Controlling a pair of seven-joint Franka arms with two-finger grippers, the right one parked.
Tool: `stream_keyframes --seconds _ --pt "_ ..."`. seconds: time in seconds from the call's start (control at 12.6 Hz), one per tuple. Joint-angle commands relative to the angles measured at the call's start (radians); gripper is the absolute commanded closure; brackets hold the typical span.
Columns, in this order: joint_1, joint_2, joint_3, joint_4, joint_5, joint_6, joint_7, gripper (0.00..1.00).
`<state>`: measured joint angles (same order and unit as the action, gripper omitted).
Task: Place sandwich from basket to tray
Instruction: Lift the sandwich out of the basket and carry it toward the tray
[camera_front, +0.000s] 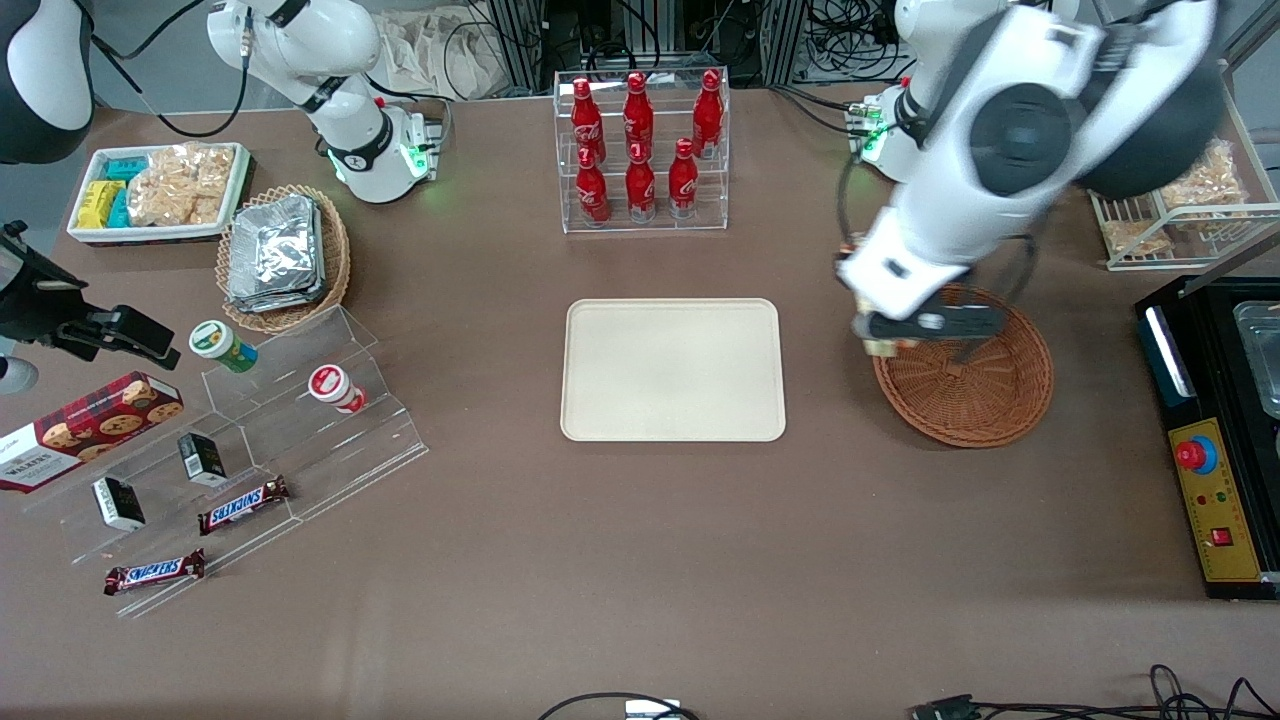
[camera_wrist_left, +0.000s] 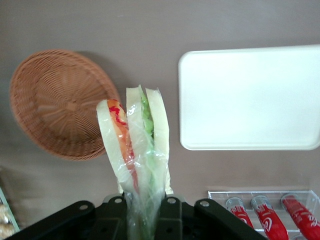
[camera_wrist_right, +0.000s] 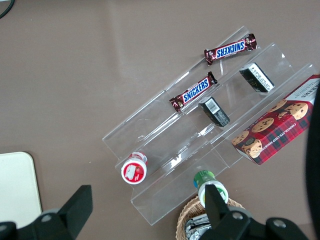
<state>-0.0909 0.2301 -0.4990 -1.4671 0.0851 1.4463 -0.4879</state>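
Your pincer is closed on the sandwich and holds it in the air above the bare tabletop, between the empty basket and the tray. It pinches only the narrow end in slippery wrap, so a quick swing could let the wedge slide out before the tray, or the slices could spread apart

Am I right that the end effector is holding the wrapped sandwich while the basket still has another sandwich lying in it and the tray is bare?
Not quite: the basket is empty, as the left wrist view shows. The rest holds: the end effector, lifted above the table between basket and tray, grips the wrapped sandwich, and the tray is bare.
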Motion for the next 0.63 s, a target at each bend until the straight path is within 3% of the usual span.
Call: stream_keyframes --seconds 0.0,0.08,0.32,0.56 --pt "-0.001 0.194 -0.207 0.210 0.155 -0.079 -0.049 0.86" --pt "-0.024 0.237 -0.248 0.249 0.200 -0.102 -0.085 0.85" --pt "-0.035 0.305 -0.277 0.257 0.199 -0.089 -0.084 0.81" --pt "-0.029 0.307 -0.274 0.133 0.212 0.024 -0.118 0.81"
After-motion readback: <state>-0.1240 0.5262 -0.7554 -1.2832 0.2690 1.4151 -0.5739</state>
